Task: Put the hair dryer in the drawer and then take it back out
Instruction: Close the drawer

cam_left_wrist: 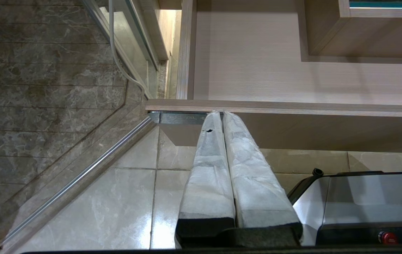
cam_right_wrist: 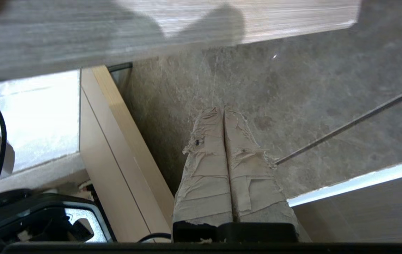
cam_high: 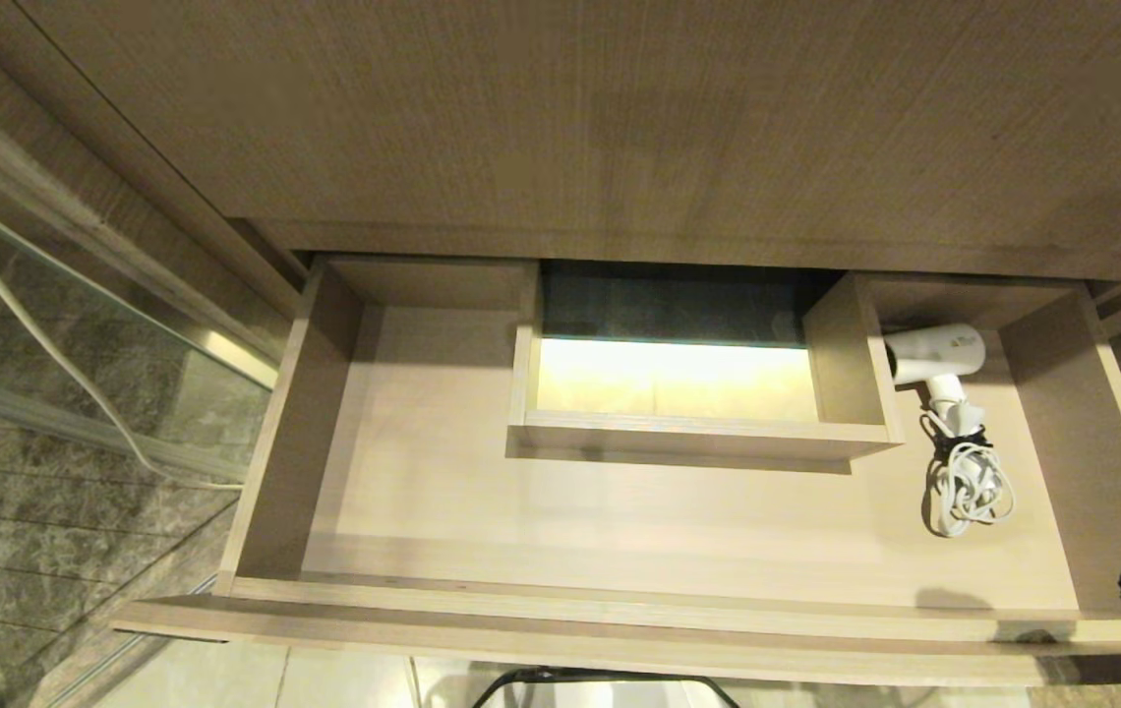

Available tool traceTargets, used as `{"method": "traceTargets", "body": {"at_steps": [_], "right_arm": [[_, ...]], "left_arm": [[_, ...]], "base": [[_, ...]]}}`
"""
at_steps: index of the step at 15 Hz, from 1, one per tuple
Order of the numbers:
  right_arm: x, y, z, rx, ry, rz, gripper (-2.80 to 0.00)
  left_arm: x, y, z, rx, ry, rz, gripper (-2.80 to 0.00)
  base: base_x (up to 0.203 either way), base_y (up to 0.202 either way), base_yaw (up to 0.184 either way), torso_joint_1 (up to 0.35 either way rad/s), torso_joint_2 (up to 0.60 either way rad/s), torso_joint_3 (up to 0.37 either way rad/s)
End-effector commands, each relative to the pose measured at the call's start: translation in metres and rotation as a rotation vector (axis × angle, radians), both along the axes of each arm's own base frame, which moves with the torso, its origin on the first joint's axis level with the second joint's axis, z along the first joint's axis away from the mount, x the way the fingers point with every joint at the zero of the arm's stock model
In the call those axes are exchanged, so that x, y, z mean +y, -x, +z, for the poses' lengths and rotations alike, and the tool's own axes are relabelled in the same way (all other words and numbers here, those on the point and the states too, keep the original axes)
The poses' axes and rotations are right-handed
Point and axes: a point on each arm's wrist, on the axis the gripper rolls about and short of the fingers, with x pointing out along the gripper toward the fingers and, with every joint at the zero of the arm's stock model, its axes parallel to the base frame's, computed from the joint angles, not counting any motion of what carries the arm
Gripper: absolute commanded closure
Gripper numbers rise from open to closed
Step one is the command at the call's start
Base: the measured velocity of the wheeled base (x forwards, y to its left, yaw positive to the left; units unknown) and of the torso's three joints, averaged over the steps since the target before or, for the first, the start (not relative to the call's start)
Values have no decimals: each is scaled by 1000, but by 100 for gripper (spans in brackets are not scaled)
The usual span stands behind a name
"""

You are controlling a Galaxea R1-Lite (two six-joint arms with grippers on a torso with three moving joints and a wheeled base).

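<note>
Only the head view shows the 1 hair dryer [cam_high: 936, 356]: it lies inside the open drawer [cam_high: 277, 462], at its right end just beside the boxed cut-out [cam_high: 841, 344], cord [cam_high: 966, 489] bundled toward the front. The wrist views miss it. The left gripper [cam_left_wrist: 218, 113] hangs empty by the drawer front, its 2 fingers pressed together; the right gripper [cam_right_wrist: 222, 109], likewise closed on nothing, faces marble wall [cam_right_wrist: 292, 98].

The drawer [cam_high: 1042, 413] stands open around the hair dryer [cam_high: 934, 356], with the boxed cut-out [cam_high: 846, 364] touching its left.
</note>
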Motion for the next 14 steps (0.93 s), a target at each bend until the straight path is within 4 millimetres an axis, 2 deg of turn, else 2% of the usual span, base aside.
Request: {"method": "traceTargets", "body": {"at_steps": [1, 6, 14], "right_arm": [[-2, -9, -9, 40, -7, 4, 0], [-5, -33, -6, -43, 12, 21, 0], [-5, -38, 13, -192, 12, 44, 0]], "left_arm": [[0, 0, 0, 2, 0, 1, 0], [0, 0, 0, 2, 0, 1, 0], [0, 0, 0, 2, 0, 1, 0]], "base": [[0, 0, 0, 0, 0, 0], [0, 0, 0, 0, 0, 0], [0, 0, 0, 0, 0, 0]]}}
